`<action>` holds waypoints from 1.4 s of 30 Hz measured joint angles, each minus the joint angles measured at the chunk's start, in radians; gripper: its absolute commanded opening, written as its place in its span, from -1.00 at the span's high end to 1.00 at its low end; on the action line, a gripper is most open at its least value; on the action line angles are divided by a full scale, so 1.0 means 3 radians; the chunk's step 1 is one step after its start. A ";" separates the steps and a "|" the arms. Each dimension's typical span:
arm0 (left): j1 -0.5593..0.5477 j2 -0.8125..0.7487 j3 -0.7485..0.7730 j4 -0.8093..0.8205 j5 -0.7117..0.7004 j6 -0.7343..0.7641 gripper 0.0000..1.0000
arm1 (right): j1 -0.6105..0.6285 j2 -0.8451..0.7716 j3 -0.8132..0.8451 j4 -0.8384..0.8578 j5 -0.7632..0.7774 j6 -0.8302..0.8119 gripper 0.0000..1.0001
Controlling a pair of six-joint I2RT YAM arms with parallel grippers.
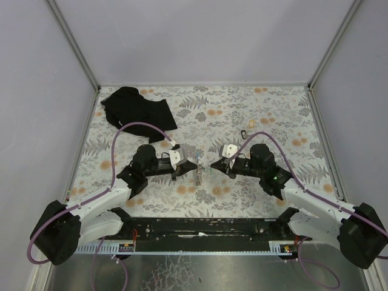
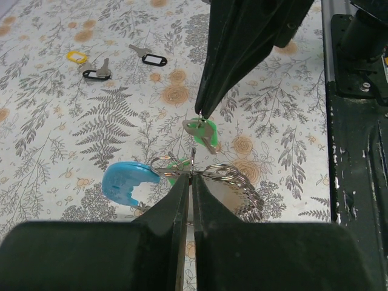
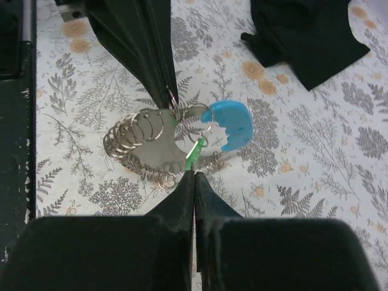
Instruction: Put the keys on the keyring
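Note:
The keyring is a light-blue curved band point(image 2: 124, 182) joined to a grey metal plate with several split rings point(image 3: 134, 142). In the top view it sits mid-table point(image 1: 199, 174) between both grippers. My left gripper point(image 2: 191, 177) is shut on a metal ring of the keyring. It also shows in the top view point(image 1: 193, 167). My right gripper point(image 3: 194, 173) is shut on a key with a green tag point(image 3: 196, 151), held a little short of the rings. That key also shows in the left wrist view point(image 2: 204, 131). The right gripper shows in the top view point(image 1: 213, 164).
A black cloth point(image 1: 136, 111) lies at the back left and also shows in the right wrist view point(image 3: 309, 36). More keys lie farther off: one with a yellow tag point(image 2: 76, 56) and two with black tags point(image 2: 96, 74) point(image 2: 152, 59). The black base rail point(image 1: 200, 233) runs along the near edge.

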 measured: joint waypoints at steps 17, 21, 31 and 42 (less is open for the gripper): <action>0.0000 0.0052 0.0050 -0.0106 0.0373 0.0289 1.00 | 0.0000 0.0081 0.0526 -0.0788 -0.0635 -0.0707 1.00; 0.0000 0.0086 0.0079 -0.0135 0.0434 0.0312 1.00 | 0.0001 0.0086 0.0565 -0.0814 -0.0701 -0.0776 1.00; 0.0000 0.0132 0.0132 -0.0201 0.0518 0.0328 1.00 | 0.0121 0.0170 0.0628 -0.0895 -0.0610 -0.0933 1.00; 0.0000 0.0135 0.0139 -0.0225 0.0532 0.0332 1.00 | 0.0197 0.0187 0.0718 -0.1021 -0.0514 -0.1022 1.00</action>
